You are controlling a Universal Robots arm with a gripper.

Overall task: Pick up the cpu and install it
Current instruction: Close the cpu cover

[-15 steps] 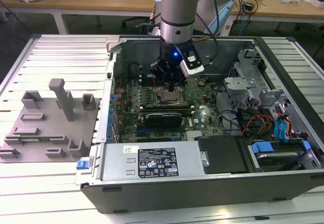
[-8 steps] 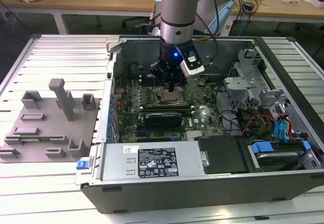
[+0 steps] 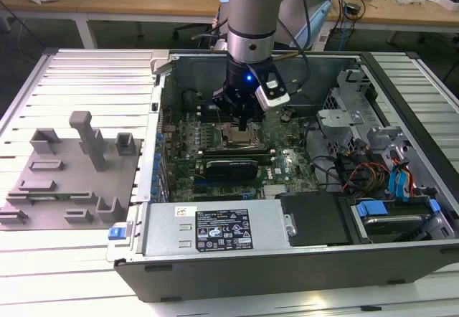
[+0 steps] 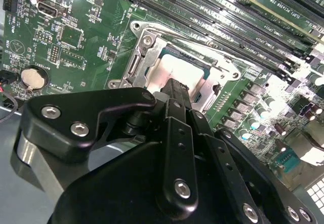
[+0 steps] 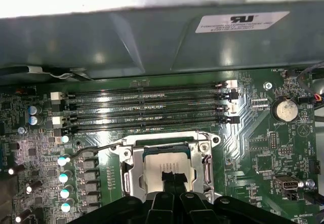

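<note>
Reaching down into the open computer case (image 3: 237, 277) with the gripper (image 3: 245, 125), right over the green motherboard (image 3: 185, 179). Holding the fingers (image 5: 166, 181) pressed together, pinching nothing. Pointing the tips at the middle of the cpu (image 5: 158, 164); touching it or hanging just clear of it, impossible to tell. Showing, in both wrist views, the cpu lying flat with its silvery top up inside the bright metal-rimmed socket frame (image 5: 132, 171), the rim running around it on every visible side. Hanging just beside the row of long memory slots (image 5: 147, 107), these running along one edge of the socket frame. Standing well apart from the round coin battery (image 5: 285, 110) on the same board. Staying clear, too, of the grey fixture blocks (image 3: 72, 173) sitting on the slatted tabletop (image 3: 93, 73) beside the computer case, on the exterior view's left.
</note>
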